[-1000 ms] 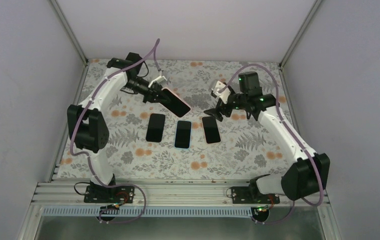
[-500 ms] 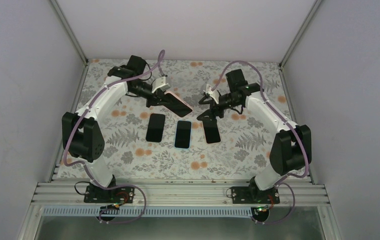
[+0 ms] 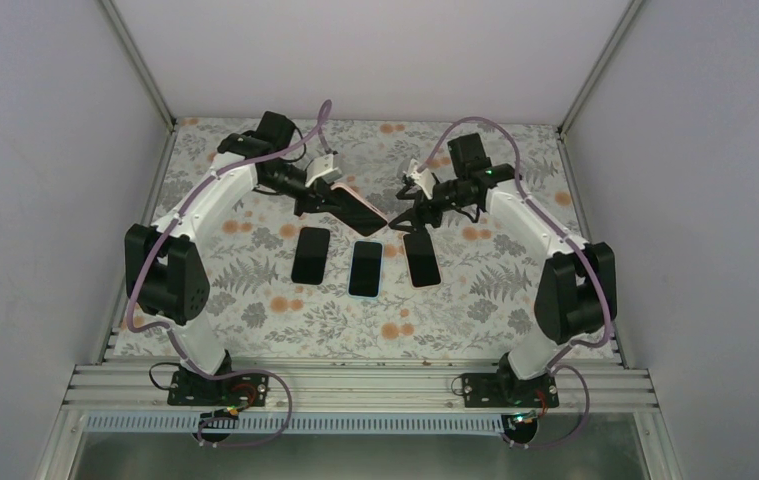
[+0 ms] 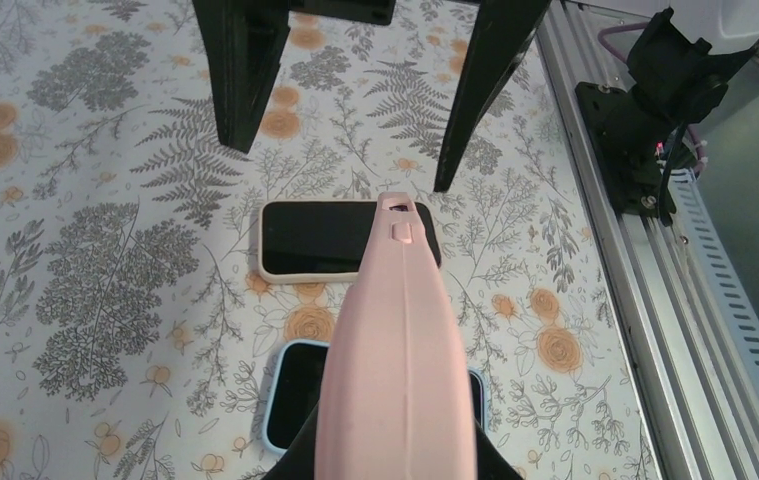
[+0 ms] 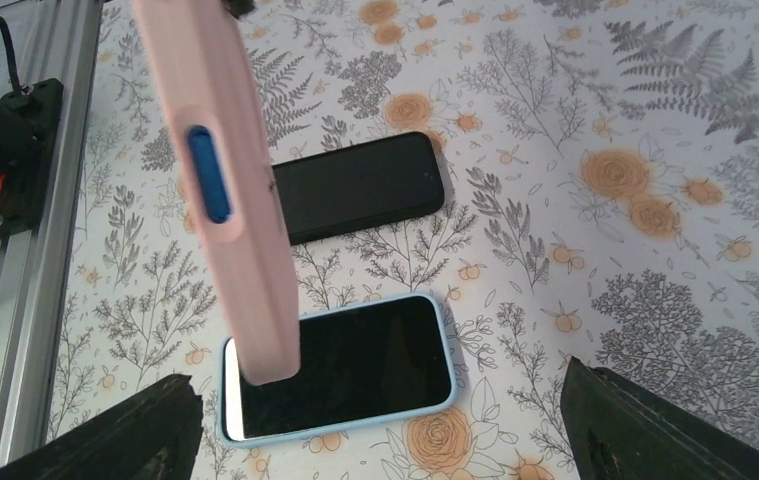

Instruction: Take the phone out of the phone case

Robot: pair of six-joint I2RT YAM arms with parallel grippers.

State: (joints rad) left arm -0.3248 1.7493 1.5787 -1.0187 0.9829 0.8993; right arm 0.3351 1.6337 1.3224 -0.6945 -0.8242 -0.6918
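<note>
The right arm has swung inward since a second ago, bringing the right gripper [image 3: 407,217] up to the free end of the slim pink-cased phone [image 3: 357,208]; its black fingers [image 4: 240,80] are spread wide, flanking that end without touching it. The left gripper [image 3: 317,195] is clamped on the phone's other end, holding it tilted in the air above the floral-patterned table [image 3: 475,290]; three more phones lie flat below in a row: one black-cased phone [image 3: 311,255], one pale-blue-cased phone [image 3: 365,268], one cream-cased phone [image 3: 422,259].
</note>
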